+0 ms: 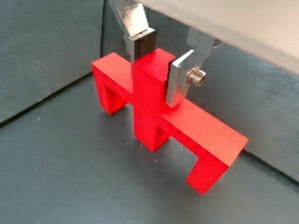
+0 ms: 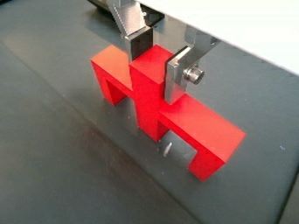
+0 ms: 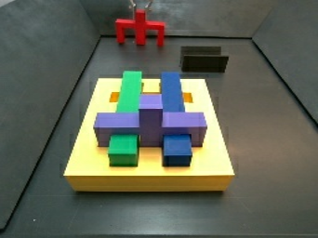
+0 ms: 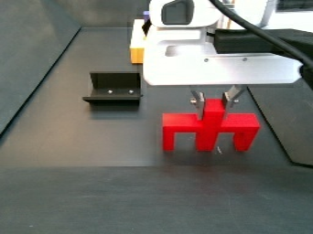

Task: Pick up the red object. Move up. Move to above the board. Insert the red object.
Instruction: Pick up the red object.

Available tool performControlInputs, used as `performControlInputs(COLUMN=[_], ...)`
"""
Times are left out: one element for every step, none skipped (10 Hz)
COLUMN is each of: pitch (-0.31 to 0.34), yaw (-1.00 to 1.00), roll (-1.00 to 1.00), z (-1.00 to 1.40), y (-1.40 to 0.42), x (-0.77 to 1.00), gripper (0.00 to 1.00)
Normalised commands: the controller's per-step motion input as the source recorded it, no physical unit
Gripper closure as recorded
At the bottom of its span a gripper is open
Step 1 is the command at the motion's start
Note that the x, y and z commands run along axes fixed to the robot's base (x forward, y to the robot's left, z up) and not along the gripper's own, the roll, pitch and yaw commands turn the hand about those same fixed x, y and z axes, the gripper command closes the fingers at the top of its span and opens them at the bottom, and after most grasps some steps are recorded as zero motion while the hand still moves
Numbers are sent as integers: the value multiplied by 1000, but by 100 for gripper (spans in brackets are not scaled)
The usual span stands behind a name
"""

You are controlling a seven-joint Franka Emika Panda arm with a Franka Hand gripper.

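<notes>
We judged the first step, the pick-up, to be in hand: the red object point(image 4: 210, 129) stood on the dark floor on its two outer legs and the middle stem, not yet lifted as far as we could tell. The next move called for a straight rise, keeping the stem square in the grip, then a carry over to the board point(image 3: 152, 158).

In a side view, reading left to right, we noted the fixture point(image 4: 113, 87), then the red object, with the gripper point(image 4: 213, 101) directly above it. The board lay well apart from the piece, bearing green, blue and purple blocks point(image 3: 149, 118); in that view the red object point(image 3: 140, 29) sat at the far end of the floor, the fixture point(image 3: 205, 59) to its right.

In both wrist views the gripper point(image 1: 158, 66) was closed, the fingers point(image 1: 184, 77) pressed flat on either side of the upright stem. We recorded the stem as clamped; nothing else was between the plates point(image 2: 183, 77).
</notes>
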Motion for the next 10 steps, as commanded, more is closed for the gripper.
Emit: performControlInputs(pitch=[0,0,0,0,0,0,0,0,0,0], yaw=[0,0,0,0,0,0,0,0,0,0], roll=[0,0,0,0,0,0,0,0,0,0], z=[0,0,0,0,0,0,0,0,0,0], y=[0,0,0,0,0,0,0,0,0,0], x=[0,0,0,0,0,0,0,0,0,0], gripper=[100,100,100,100,100,100,100,100,100,100])
